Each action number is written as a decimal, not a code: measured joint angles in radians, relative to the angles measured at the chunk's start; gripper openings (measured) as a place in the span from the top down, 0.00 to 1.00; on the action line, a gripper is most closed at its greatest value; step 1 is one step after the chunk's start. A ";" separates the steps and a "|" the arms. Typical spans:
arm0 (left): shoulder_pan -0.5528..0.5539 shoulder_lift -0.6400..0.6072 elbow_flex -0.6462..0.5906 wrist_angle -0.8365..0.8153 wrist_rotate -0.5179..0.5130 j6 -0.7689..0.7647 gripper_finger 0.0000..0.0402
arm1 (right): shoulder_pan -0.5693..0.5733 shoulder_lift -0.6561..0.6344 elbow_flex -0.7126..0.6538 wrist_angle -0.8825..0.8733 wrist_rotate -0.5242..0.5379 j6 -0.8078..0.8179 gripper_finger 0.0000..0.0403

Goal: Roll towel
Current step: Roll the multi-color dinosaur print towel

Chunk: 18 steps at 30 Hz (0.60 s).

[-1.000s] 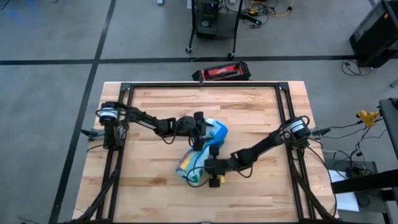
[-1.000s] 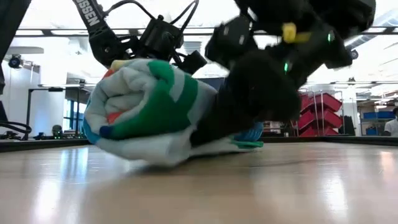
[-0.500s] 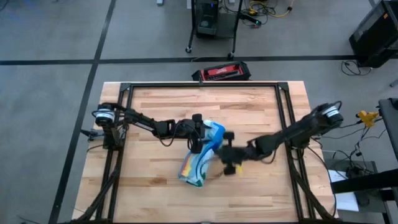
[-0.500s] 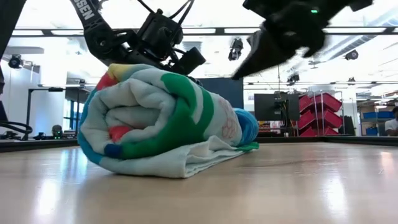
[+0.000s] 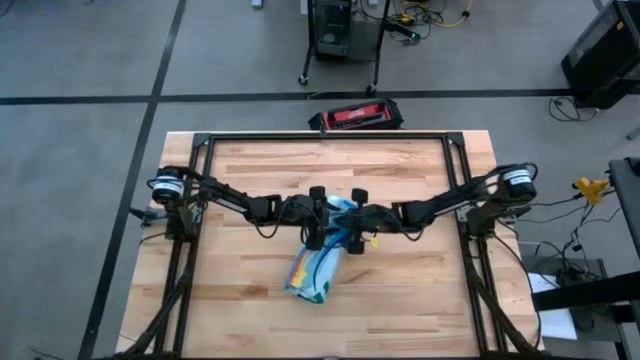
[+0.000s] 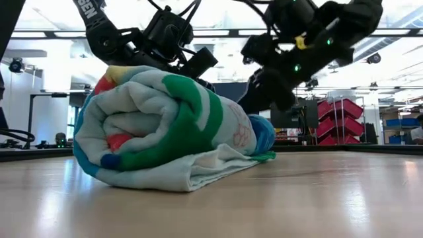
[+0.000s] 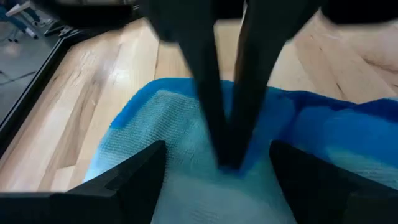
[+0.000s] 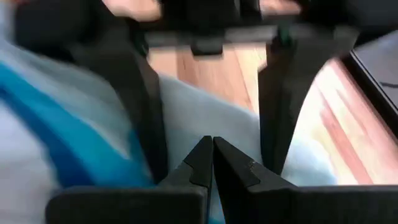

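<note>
towel, soft terry cloth, lies in a plump roll on wood.

This is a robotics lab or workshop. A butcher-block table with a black metal frame stands on a grey floor marked with dark tape lines. Beyond it are a wheeled equipment cart, loose cables and a red and black case. The low view shows ceiling light strips, stacked red storage bins and a dark monitor in an open room.
</note>
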 joint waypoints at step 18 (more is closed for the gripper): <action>-0.304 -0.216 -0.028 -0.287 -0.117 -0.291 0.32 | -0.011 0.081 0.001 0.031 -0.004 0.069 1.00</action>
